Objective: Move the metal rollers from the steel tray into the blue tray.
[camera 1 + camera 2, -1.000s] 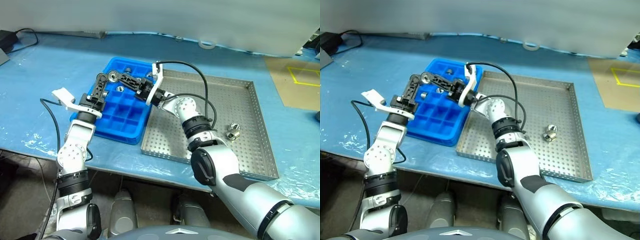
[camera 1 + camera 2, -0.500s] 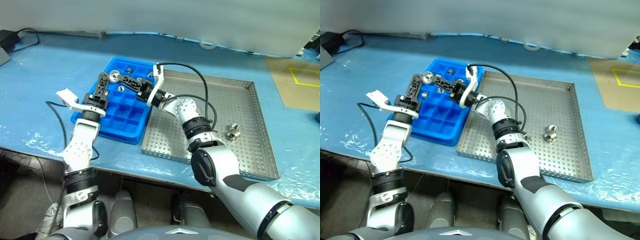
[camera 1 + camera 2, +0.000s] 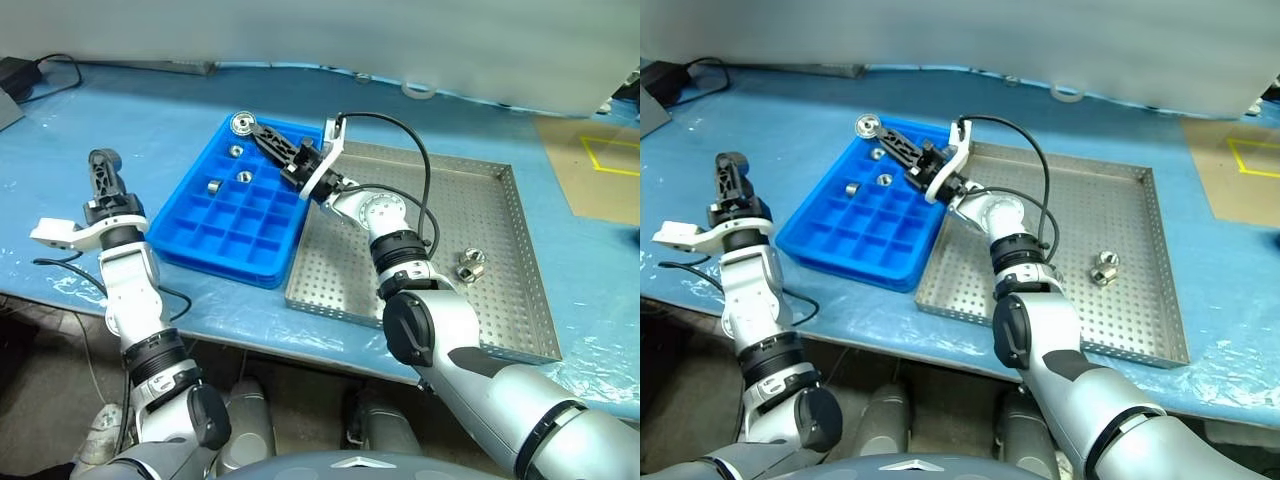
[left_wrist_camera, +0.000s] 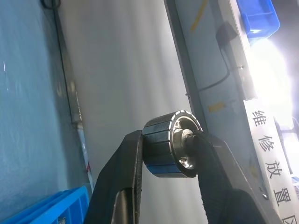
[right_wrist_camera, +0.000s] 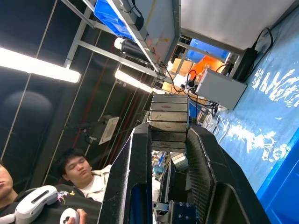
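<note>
right gripper (image 3: 242, 123) fingers pinched a roller (image 3: 241, 122) above the blue tray's (image 3: 190, 250) far edge, likely for dropping; left gripper (image 3: 101, 160) pinched another roller (image 4: 170, 150).

You have one blue tray (image 3: 235, 235) and one steel tray (image 3: 500, 235) side by side on the table (image 3: 120, 120). Count five metal rollers (image 3: 243, 177) in the blue tray, two beside each other in the steel tray, one in each gripper.

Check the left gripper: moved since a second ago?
Yes. The left gripper has swung off the blue tray's near-left corner and out to the left, and now stands apart from it.
</note>
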You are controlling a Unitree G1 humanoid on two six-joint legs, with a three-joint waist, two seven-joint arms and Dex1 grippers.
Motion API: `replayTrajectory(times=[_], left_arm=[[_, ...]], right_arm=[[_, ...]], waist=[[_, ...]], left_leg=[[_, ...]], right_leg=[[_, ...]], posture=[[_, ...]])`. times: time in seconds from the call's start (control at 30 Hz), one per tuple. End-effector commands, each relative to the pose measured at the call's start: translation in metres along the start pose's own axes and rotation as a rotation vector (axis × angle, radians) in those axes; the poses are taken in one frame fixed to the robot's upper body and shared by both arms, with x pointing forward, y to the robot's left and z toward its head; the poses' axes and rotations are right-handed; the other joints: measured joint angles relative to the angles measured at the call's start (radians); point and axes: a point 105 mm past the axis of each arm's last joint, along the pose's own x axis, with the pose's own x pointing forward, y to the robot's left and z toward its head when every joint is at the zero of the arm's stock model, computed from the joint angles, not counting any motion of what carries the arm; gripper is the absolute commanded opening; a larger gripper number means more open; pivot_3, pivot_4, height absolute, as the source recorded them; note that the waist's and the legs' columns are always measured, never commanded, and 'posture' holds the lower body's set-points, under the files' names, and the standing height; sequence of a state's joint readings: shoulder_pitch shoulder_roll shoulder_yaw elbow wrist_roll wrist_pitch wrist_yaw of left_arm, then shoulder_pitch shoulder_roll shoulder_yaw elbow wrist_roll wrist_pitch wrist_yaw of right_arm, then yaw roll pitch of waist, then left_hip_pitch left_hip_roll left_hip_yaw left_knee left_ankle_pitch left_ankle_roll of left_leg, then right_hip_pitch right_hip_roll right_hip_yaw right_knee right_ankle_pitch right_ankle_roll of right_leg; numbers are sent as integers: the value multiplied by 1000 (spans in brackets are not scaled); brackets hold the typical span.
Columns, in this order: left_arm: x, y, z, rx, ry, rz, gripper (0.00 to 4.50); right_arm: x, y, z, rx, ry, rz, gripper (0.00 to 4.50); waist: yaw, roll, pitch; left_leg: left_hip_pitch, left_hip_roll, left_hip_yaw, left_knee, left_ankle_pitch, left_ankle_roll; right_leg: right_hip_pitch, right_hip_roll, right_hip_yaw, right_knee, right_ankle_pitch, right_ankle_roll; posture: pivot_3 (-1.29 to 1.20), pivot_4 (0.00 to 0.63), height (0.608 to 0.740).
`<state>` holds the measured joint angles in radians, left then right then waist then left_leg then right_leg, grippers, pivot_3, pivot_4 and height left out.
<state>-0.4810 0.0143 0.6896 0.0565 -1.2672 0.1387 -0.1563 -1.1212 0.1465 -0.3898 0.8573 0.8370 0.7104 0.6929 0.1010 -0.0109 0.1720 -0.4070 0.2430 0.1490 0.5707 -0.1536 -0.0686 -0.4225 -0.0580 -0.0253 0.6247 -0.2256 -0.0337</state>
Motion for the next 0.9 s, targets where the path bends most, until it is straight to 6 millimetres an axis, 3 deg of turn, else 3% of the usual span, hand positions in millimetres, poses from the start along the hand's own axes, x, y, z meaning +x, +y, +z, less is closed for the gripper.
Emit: replayTrajectory(times=[0.03, 0.13, 0.2, 0.4, 0.7, 0.9], left_arm=[[0, -23, -15, 224, 141, -123, 1313], [-6, -19, -13, 367, 200, -115, 1313], [-6, -12, -7, 578, 241, -90, 1313], [-11, -3, -6, 912, 380, -79, 1313], [-45, 16, -8, 1035, 527, -6, 1313], [-46, 25, -2, 1108, 533, 45, 1313]], right_arm=[[19, 20, -17, -58, 79, 77, 688], [16, 6, -51, -281, 295, 12, 688], [14, -1, -65, -415, 395, -4, 688], [15, 1, -70, -454, 420, 25, 688], [12, -5, -71, -495, 436, 6, 688], [10, -10, -73, -517, 452, -6, 688]], waist=[[-3, 0, 0], [-10, 0, 0], [-13, 0, 0], [-4, 0, 0], [-12, 0, 0], [-8, 0, 0]], left_leg=[[1, 0, 0, 0, 0, 0], [2, 1, 0, -1, 1, -1], [3, 1, 0, -1, 1, -2], [2, 0, 0, -3, 2, -3], [3, 1, 0, -1, 2, -3], [3, 1, 0, -1, 2, -3]], right_leg=[[0, 0, 0, 1, 0, 0], [0, 1, 0, 1, 0, 0], [0, 1, 0, 1, 0, 0], [0, 0, 0, 1, 0, 1], [0, 1, 1, 3, 0, 0], [0, 0, 1, 3, 0, 0]], posture=[[-1, 150, 740], [3, 150, 740], [8, 150, 740], [23, 150, 740], [11, 150, 740], [12, 150, 740]])
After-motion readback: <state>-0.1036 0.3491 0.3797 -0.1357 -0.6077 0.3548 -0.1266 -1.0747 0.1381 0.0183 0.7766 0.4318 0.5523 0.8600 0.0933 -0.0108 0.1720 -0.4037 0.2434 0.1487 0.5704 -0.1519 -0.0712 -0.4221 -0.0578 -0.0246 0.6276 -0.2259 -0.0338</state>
